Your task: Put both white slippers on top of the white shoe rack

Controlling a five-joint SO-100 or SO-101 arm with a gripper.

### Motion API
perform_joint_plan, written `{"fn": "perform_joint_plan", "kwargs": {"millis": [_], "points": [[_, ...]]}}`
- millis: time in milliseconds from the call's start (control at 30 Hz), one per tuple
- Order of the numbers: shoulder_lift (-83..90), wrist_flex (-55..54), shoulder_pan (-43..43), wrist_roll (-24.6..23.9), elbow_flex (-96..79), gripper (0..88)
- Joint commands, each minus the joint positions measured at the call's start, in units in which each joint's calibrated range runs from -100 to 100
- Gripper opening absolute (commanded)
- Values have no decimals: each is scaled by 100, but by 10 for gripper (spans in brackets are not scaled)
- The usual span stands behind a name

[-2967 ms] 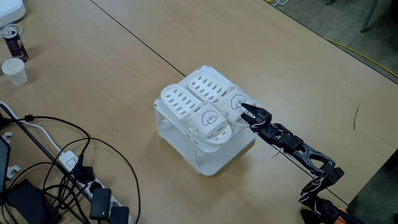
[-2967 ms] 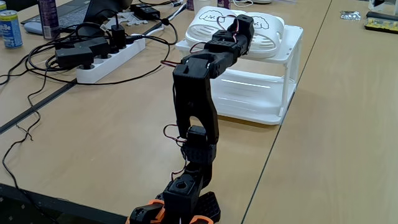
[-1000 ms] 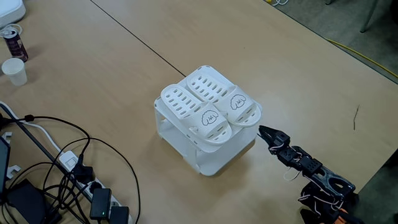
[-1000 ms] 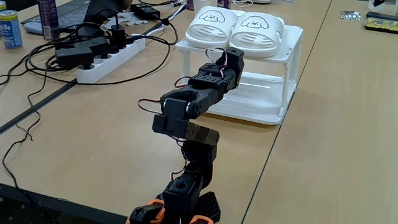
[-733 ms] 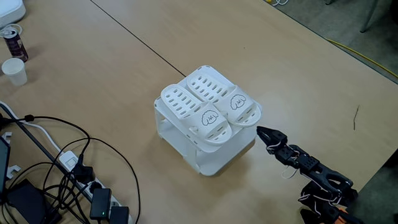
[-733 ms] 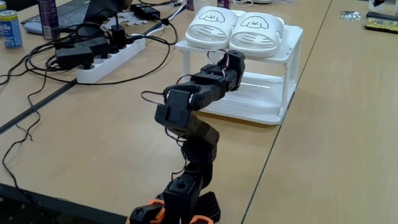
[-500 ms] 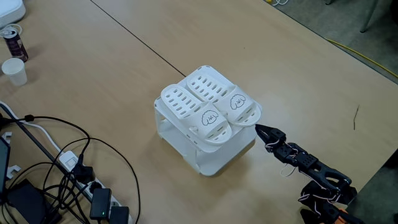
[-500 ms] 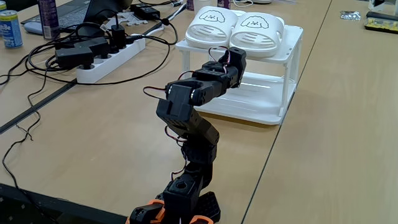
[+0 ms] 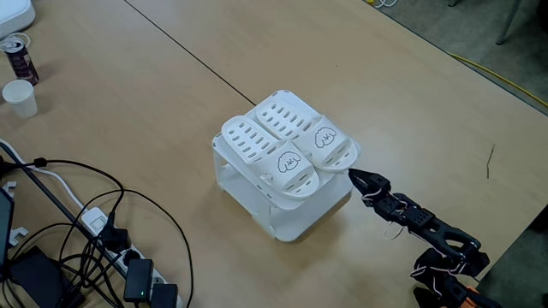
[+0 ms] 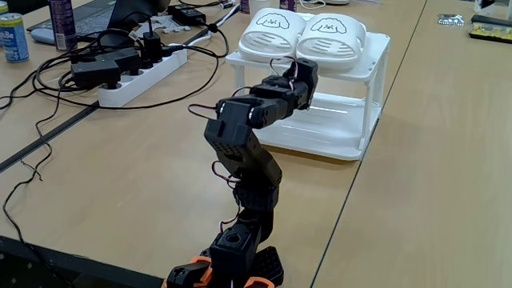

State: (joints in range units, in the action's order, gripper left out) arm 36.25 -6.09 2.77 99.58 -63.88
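Two slippers: I see both white slippers (image 9: 278, 145) (image 10: 304, 33) lying side by side on the top panel of the white shoe rack (image 9: 287, 218) (image 10: 364, 88), puppy faces toward the arm.
Rack: near the middle of the table (image 9: 171, 94) in a fixed view.
Gripper: my gripper (image 9: 353, 175) sits just right of the rack's near corner, tip close by the right slipper's toe; the jaws look pinched together with nothing in them.
Clutter: power strip (image 10: 132, 84) and cables at left.
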Motion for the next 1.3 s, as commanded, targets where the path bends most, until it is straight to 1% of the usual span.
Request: {"fn": "perform_joint_plan", "kwargs": {"millis": [0,567,767,1267], "points": [[-53,5,-14,42,682,8],[23,-3,-14,42,141,8],[334,5,2,42,-67,8],[317,14,-47,42,394,8]]}}
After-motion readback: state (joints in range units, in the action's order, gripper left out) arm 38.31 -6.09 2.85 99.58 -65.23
